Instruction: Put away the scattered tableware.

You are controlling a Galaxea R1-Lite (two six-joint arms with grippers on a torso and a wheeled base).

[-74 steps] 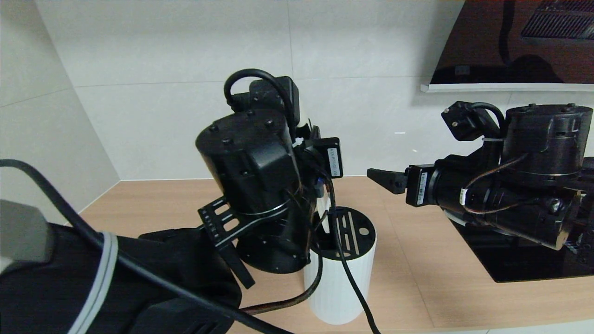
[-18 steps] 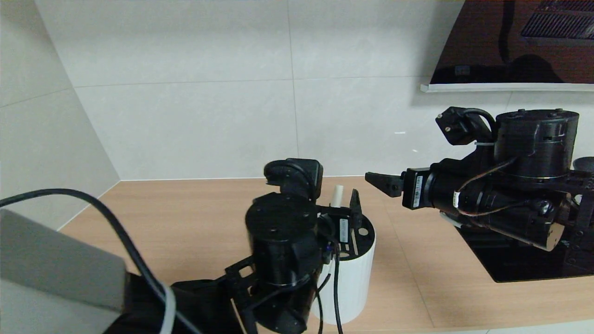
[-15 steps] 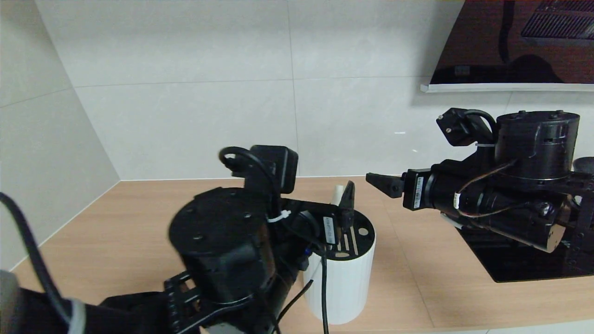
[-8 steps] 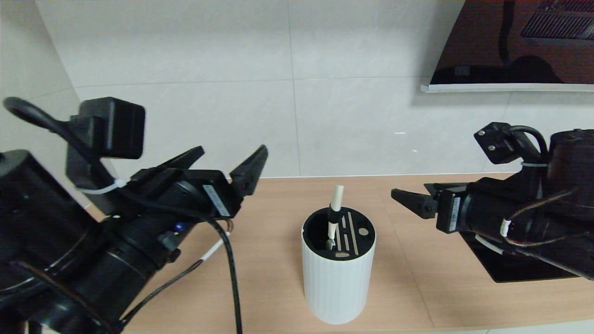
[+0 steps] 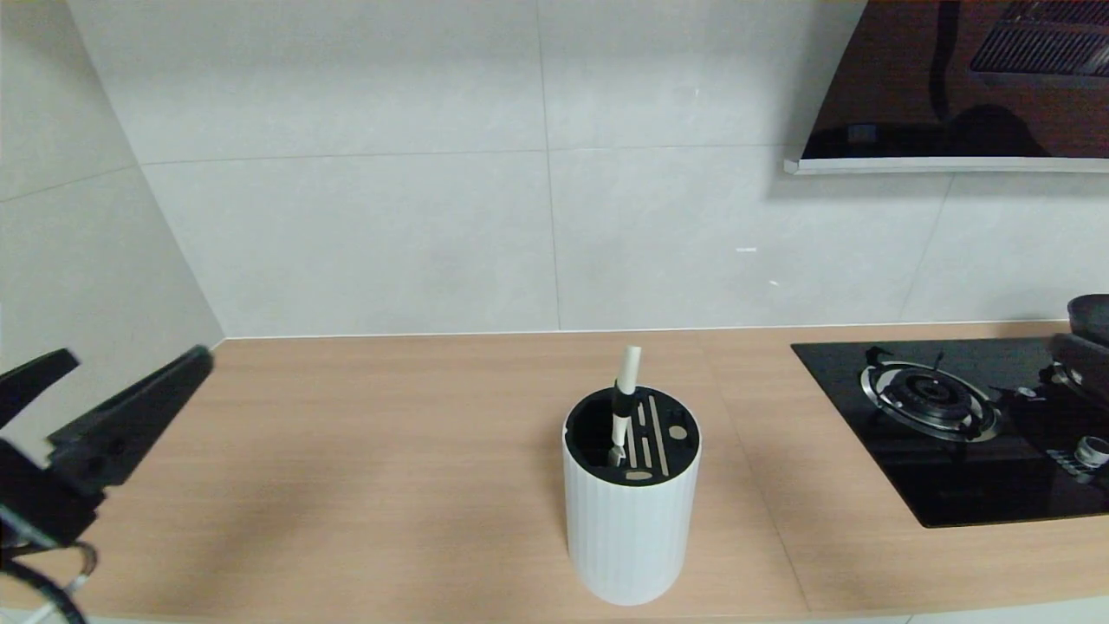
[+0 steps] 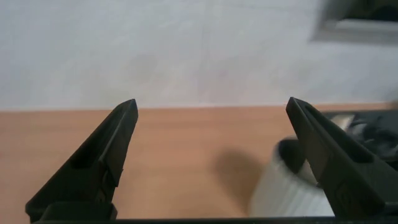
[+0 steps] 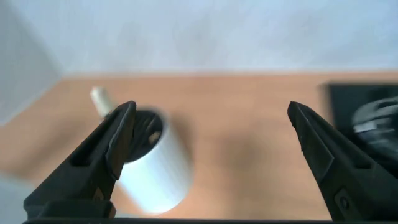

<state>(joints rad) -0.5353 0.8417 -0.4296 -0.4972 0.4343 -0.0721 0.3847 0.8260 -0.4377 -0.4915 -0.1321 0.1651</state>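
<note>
Holder (image 5: 631, 537) stands upright on table (image 5: 390, 433), 6 o'clock. White-handled utensil (image 5: 625, 381) stands in its large opening. Left gripper (image 5: 139, 352), 9 o'clock of holder: wide open, empty. Right gripper (image 7: 211, 107): wide open, empty.

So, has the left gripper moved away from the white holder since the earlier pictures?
Yes. The left gripper was right above the white holder; now it is far to the robot's left of it, open and empty.

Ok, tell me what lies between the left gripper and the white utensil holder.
In the head view, only bare wooden countertop lies between the left gripper and the utensil holder.
</note>
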